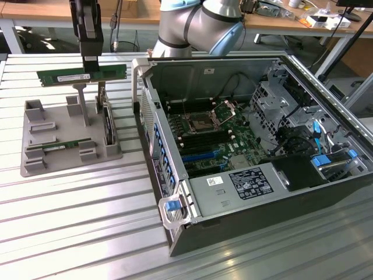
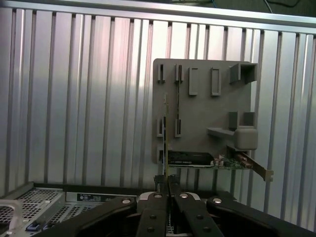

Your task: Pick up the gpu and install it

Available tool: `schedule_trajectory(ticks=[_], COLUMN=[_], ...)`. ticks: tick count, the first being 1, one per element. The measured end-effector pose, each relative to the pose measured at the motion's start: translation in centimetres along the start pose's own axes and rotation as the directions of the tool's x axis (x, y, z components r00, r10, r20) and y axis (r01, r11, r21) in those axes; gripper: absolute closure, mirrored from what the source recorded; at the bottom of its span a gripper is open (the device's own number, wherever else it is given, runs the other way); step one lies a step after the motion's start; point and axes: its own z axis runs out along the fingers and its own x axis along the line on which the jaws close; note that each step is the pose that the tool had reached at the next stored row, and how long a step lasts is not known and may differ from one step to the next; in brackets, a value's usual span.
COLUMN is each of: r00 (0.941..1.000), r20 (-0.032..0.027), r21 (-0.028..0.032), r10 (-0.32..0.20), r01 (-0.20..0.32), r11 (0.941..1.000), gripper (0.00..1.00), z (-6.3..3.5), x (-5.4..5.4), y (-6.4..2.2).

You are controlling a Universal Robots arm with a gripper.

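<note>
The memory stick [image 1: 64, 74] hung level over the ribbed metal table [image 1: 87, 233] at the exterior view's left, lifted clear of the grey fixture tray [image 1: 35, 166] beneath it. The gripper [image 1: 91, 65] was clamped on its top edge, a little to the right of its middle. In the wrist view the board appeared edge-on as a thin line [image 2: 165, 143] between the closed fingers [image 2: 153, 205]. A second green module [image 1: 67, 144] lay in the tray, with the dark expansion card [image 1: 108, 125] standing upright at the tray's right end. The step in hand looked like the carry. Doing it well would probably mean holding the stick level and firmly pinched, high enough to clear the tray's post [image 1: 81, 105] and the open computer case's near wall [image 1: 148, 134]. It would also need squaring to the motherboard [image 1: 210, 137] further right.
</note>
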Motion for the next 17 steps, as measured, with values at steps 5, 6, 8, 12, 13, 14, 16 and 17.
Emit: schedule_trajectory(ticks=[5,6,8,12,13,14,16,17], r00=[1.0,1.0,1.0,1.0,1.0,1.0,1.0,1.0], r20=[0.0001,0.0001,0.0001,0.0,0.0001,0.0001,0.0001,0.0001], r21=[0.0,0.0001,0.0001,0.0,0.0001,0.0,0.0001,0.0001], r10=[0.0,0.0,0.0,0.0,0.0,0.0,0.0,0.0], r01=[0.0,0.0,0.0,0.0,0.0,0.0,0.0,0.0], r11=[1.0,1.0,1.0,1.0,1.0,1.0,1.0,1.0], gripper=[0.88,0.88,0.88,0.88,0.88,0.88,0.88,0.88], z=[-0.03,-0.03,-0.05,-0.07,-0.08,-0.09,-0.09,-0.1], x=[0.1,0.1,0.1,0.1,0.1,0.1,0.1,0.2], y=[-0.78,-0.86,-1.09,-1.6,-1.8,-1.94,-2.17,-2.29])
